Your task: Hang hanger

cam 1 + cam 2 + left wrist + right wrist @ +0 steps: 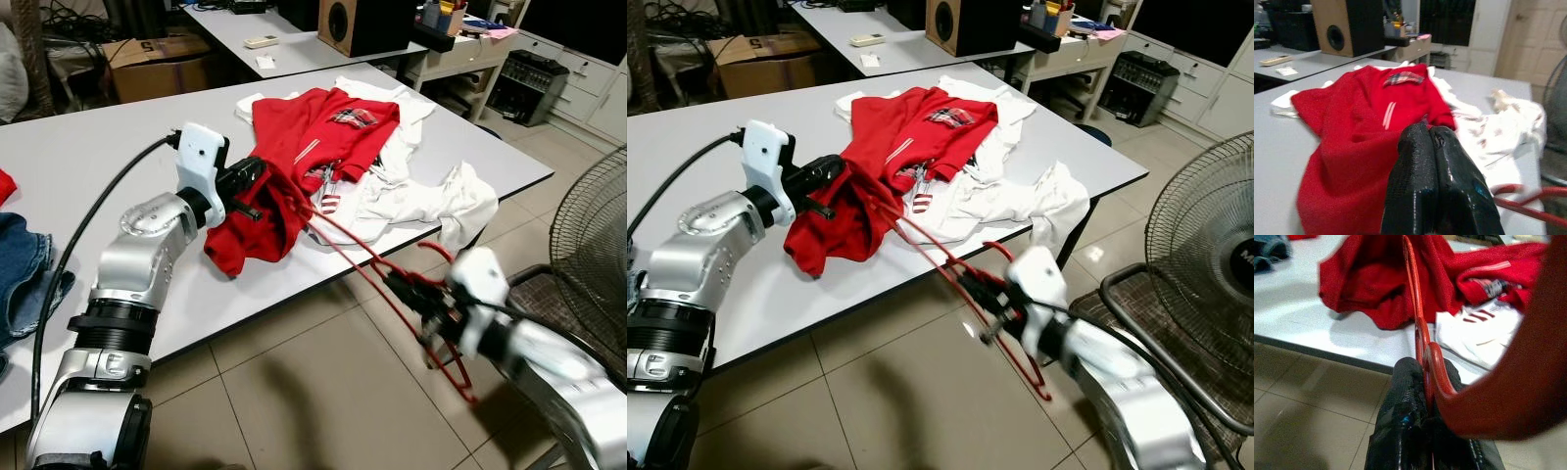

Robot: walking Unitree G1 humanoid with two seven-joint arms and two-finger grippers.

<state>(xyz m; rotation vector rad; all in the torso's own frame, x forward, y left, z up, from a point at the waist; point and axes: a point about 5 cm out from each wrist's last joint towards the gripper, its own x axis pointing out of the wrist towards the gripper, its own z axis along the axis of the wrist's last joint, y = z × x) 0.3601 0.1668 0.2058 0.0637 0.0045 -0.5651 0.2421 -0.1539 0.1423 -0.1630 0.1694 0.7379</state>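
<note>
R gripper (pixel 416 291) clamped on thin red plastic hanger (pixel 338 243), off table edge; hanger's long axis runs up-left into red polo shirt (pixel 294 147) on grey table (pixel 88 166). L gripper (pixel 263 182) pinched together on shirt at hanger's far end.

Red shirt (pixel 294 166) fabric is hiding the far end of the red hanger (pixel 392 294). The right gripper (pixel 423 294) is blurring in both eye views. The standing fan (pixel 593 250) is running past the picture's edge.
</note>
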